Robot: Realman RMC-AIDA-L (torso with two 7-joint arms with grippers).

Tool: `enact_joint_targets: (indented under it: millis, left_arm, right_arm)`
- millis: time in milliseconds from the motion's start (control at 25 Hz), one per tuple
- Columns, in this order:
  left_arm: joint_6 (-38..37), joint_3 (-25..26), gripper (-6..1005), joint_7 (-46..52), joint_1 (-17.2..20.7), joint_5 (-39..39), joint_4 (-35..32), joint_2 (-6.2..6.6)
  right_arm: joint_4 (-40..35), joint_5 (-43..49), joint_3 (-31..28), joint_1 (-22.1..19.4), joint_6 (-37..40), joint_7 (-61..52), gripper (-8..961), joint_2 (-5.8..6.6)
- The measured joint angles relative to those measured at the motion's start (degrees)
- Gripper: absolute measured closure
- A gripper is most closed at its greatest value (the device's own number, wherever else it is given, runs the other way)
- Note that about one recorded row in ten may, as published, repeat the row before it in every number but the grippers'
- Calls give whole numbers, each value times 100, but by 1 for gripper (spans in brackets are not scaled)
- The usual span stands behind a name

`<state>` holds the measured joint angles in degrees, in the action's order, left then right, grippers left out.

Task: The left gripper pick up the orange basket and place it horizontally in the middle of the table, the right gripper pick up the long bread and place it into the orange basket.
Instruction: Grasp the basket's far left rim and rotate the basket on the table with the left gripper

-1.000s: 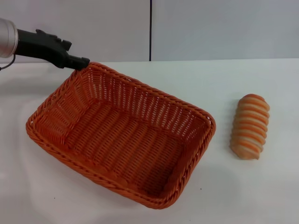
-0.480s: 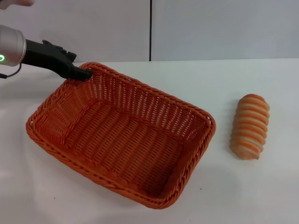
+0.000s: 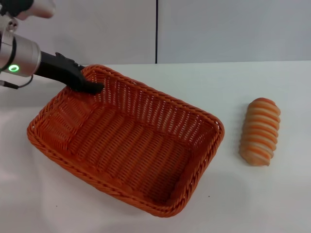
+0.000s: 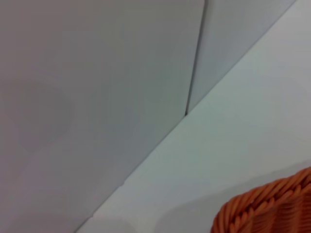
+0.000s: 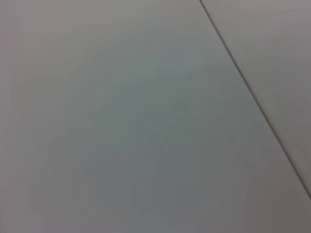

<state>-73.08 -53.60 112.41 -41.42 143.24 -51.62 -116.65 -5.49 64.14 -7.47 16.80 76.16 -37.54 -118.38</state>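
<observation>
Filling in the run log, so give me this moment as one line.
left gripper: at far-left corner of orange basket, tip over rim | basket: on table, skewed | long bread: on table right of basket, untouched | right gripper: out of view

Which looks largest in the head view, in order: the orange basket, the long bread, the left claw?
1. orange basket, clearly largest.
2. long bread.
3. left claw, though its black fingers look similar in length to the bread, so this ranking is uncertain.

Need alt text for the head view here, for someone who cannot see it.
The left gripper reaches over the far left corner of the orange basket, which sits skewed on the white table. The long bread lies on the table to the basket's right, apart from it.
</observation>
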Motion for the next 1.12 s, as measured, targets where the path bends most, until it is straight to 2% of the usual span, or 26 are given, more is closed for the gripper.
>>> enact_joint_targets:
  millis: [200,360,600,800,1120]
  left_arm:
    - [40,-7,256,5,-35,113,15,-97]
    - [49,-28,257,143,-18,122,-58,-120]
    - [144,-28,426,195,78,73,-245,-142]
    - [178,-20,656,194,82,63,-247,-147]
    - [250,46,756,215,93,17,-261,-148]
  right_arm:
    - [-5,1,0,7,-82,0,391,0]
    - [-9,3,0,-2,-84,0,393,0]
    - [-15,3,-6,-34,-84,0,395,0]
    - [-15,3,-18,-36,-93,1,397,0]
    - [-13,3,-51,-5,-173,1,401,0]
